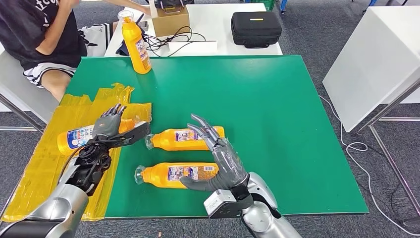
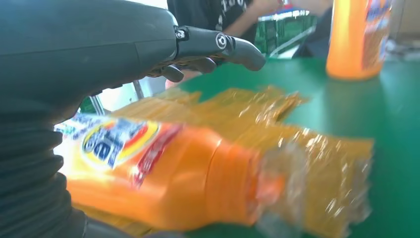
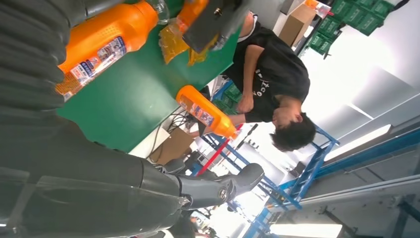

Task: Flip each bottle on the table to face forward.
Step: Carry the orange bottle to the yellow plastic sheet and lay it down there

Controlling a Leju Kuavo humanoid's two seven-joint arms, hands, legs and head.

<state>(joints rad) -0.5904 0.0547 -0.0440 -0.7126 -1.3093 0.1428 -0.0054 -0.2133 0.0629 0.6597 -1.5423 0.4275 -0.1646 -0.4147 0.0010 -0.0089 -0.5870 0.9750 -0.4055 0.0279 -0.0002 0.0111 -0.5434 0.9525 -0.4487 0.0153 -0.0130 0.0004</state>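
four orange bottles are in play on the green table (image 1: pixel 277 124). one stands upright at the far left edge (image 1: pixel 136 45), close to a seated person (image 1: pixel 39 34), and reads as already set facing forward. the other three lie on their sides near the robot: one on the left (image 1: pixel 74 138) resting on a crumpled yellow plastic sheet (image 1: pixel 74 106), one in the middle (image 1: pixel 185 139), and one nearest the robot (image 1: pixel 178 174), the latter two with their caps pointing left.

the left hand (image 1: pixel 110 126) sits over the left bottle, fingers reaching past its far side and the thumb low on the near side. the left wrist view shows the fingers (image 2: pixel 218 47) arched above the label with a gap, so the hand looks released, poised around the bottle rather than clamped on it. that cupped stance suits rolling or lifting the bottle to stand it up.

the right hand (image 1: pixel 218 158) hovers between the middle and nearest bottles, fingers spread and lifted, thumb near the nearest bottle's base; it grips nothing. it seems parked there ready to take either bottle.

my judgement is that one bottle is done and three remain. the slippery plastic sheet under the left bottle could let it slide during a grasp.
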